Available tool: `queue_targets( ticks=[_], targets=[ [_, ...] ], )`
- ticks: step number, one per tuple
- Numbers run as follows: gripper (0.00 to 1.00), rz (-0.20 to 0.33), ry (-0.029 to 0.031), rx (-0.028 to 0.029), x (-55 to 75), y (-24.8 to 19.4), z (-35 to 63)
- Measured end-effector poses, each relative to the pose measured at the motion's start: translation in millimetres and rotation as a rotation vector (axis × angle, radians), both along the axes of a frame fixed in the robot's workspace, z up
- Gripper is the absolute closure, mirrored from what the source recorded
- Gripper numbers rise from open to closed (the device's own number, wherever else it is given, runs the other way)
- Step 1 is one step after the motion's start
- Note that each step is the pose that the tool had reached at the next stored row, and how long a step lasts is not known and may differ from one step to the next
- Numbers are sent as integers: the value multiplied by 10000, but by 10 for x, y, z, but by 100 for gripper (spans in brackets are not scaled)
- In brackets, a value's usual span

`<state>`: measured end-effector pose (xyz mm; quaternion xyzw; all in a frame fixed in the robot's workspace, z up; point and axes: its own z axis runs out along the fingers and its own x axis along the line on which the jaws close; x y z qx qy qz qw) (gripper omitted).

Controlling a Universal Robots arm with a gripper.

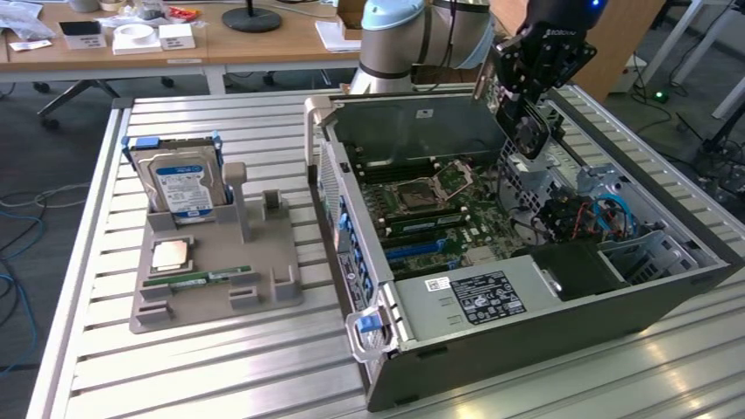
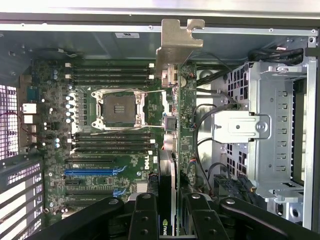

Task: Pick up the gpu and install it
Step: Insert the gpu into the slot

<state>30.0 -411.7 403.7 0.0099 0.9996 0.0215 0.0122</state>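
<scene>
End effector (image 2: 170, 216) clenched on gpu (image 2: 186, 115), card edge-on, metal bracket (image 2: 177, 45) farthest out, motherboard (image 2: 100, 170) below, likely aligning for slotting in.

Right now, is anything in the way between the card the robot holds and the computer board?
Nothing visible does. The tool grips the gpu over the open computer case, and the motherboard slots lie bare. Cables run beside the card, by the drive cage.

exterior oblique overhead, wrist close, motherboard (image 1: 460, 214) shared
</scene>
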Motion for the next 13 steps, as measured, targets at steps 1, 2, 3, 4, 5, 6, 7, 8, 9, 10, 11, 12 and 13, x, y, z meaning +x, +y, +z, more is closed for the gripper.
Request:
queue_targets(
  ticks=[1, 2, 3, 4, 5, 6, 7, 8, 9, 10, 11, 12, 13],
  targets=[
    [74, 0, 0, 0, 0, 0, 0],
    [74, 0, 0, 0, 0, 0, 0],
    [74, 0, 0, 0, 0, 0, 0],
    [74, 0, 0, 0, 0, 0, 0],
    [74, 0, 0, 0, 0, 0, 0],
    [74, 0, 0, 0, 0, 0, 0],
    [74, -1, 0, 0, 0, 0, 0],
    [74, 0, 0, 0, 0, 0, 0],
    [74, 2, 0, 0, 0, 0, 0],
    [74, 9, -1, 0, 0, 0, 0],
    [74, 28, 0, 0, 0, 0, 0],
    [74, 54, 0, 0, 0, 0, 0],
    [74, 94, 0, -1, 0, 0, 0]
  ],
)
